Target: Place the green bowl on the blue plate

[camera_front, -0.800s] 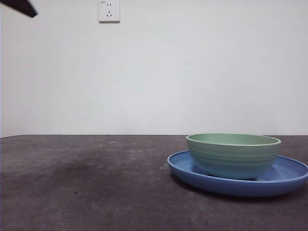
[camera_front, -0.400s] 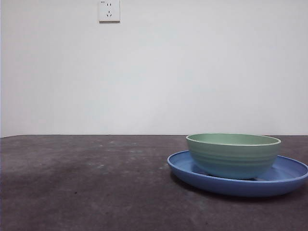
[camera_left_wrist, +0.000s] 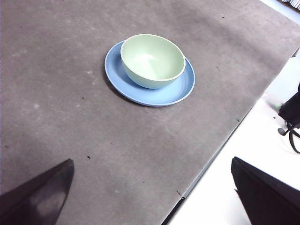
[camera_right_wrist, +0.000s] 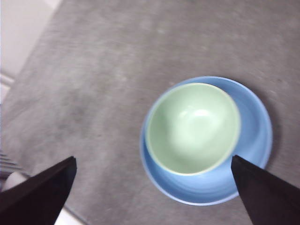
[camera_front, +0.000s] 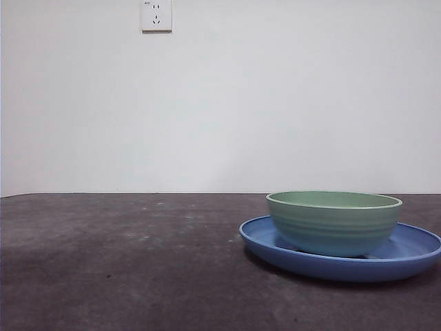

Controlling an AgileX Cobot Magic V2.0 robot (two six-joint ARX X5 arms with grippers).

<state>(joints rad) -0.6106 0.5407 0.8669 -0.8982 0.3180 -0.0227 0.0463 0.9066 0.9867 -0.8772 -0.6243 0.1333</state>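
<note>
Bowl: green bowl (camera_front: 334,222) sits upright on blue plate (camera_front: 406,254), unmoved.
Change: the black arm tip has left the front view's corner.
Left gripper (camera_left_wrist: 150,197): jaws spread wide, empty.
Right gripper (camera_right_wrist: 152,192): jaws spread wide, empty.

Bowl (camera_front: 334,222) sits upright on the plate (camera_front: 413,249), inside its rim, off-centre toward the plate's left side in the front view. Plate rests flat on the counter (camera_front: 124,262), at the right of the front view. Wall outlet (camera_front: 156,15) behind, high on the wall, well left of the pair. Both hands (camera_left_wrist: 150,197) (camera_right_wrist: 154,197) hang above the counter, well apart from bowl and plate, holding nothing.
</note>
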